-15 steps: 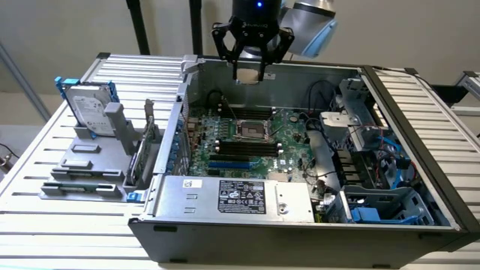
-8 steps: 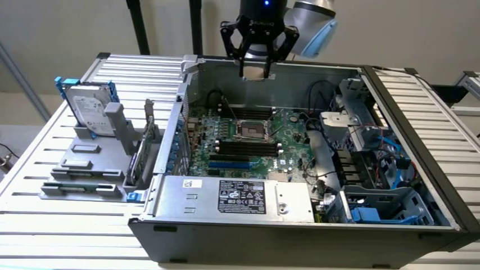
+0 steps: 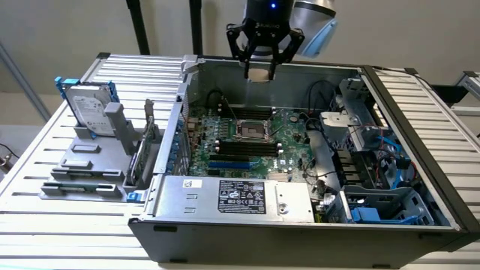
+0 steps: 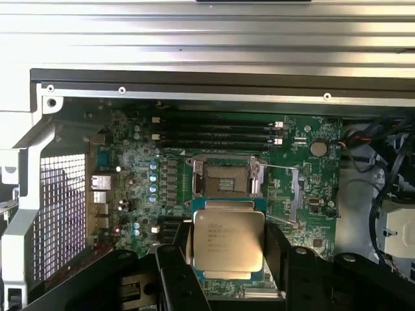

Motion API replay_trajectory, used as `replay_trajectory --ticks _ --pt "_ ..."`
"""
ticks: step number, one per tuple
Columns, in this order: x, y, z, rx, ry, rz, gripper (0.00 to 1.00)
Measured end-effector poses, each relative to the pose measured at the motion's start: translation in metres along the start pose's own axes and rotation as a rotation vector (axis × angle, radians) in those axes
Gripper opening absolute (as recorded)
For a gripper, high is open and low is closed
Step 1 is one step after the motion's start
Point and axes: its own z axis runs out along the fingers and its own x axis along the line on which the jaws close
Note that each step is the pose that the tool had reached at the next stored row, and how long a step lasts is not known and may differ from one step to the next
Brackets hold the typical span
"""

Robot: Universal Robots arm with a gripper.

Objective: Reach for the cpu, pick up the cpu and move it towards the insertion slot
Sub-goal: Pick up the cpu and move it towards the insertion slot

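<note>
Hand: the hand point(image 3: 259, 72) hangs above the open computer case point(image 3: 300, 236), fingers pinching the cpu point(image 4: 227, 240) by its edges.
Cpu: held flat in the air, metal top facing the wrist camera, clear of the motherboard point(image 3: 296, 135).
Insertion slot: the insertion slot point(image 3: 252, 131) lies open below the hand, beside the black memory slots point(image 3: 244, 148).
Tabletop: a hard drive point(image 3: 91, 110) stands upright at the exterior view's left.

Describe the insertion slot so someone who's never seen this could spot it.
Look inside the open computer case, on the green motherboard. The insertion slot is the square, shiny metal-framed socket beside the long black memory slots; unlike them, it is square with a dark centre.
</note>
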Motion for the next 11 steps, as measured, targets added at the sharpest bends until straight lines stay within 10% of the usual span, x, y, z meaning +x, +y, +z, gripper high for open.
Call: replay_trajectory --ticks 11 --pt "-0.0002 0.0 0.0003 0.0001 0.0 0.0 0.55"
